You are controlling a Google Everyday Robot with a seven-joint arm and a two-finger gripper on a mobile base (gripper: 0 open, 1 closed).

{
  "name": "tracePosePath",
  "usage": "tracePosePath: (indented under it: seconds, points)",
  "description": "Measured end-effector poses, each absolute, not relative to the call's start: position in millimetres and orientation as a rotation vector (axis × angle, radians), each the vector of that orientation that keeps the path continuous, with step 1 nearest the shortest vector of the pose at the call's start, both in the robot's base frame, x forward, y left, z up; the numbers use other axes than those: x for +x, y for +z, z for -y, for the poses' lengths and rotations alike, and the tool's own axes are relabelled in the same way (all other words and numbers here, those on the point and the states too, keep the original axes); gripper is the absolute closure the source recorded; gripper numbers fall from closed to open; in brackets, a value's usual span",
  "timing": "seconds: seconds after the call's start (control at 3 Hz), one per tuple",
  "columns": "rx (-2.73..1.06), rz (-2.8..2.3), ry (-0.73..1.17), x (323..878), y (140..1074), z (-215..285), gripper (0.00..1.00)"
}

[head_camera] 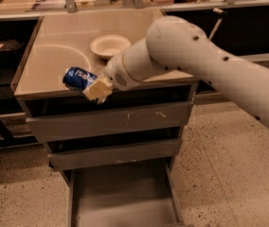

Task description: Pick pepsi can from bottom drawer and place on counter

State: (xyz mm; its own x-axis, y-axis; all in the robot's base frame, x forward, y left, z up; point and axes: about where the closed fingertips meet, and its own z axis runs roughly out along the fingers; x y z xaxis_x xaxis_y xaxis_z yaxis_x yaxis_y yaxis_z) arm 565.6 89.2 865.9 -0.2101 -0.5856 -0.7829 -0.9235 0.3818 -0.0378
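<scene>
Claw (91, 86) is clamping the pepsi can (77, 77) by its right end — can is jutting out left of it, long axis near level, slightly tilted. Can is hanging right at the table (54, 56) front edge — bottom drawer (120, 202) is lying open well below.

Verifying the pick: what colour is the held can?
The pepsi can is blue with white lettering, in the gripper at the counter edge; camera view.

Cream gripper (94, 89) at beige counter (54, 63) edge holds blue pepsi can (77, 78).
</scene>
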Motion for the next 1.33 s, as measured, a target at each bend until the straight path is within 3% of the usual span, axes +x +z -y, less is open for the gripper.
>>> tracePosePath:
  seconds: [0.67, 1.33]
  points:
    - [-1.387, -1.899, 0.56, 652.2, 899.7, -145.8, 1.0]
    - [-1.506, -1.891, 0.552, 700.3, 900.0, -207.8, 1.0]
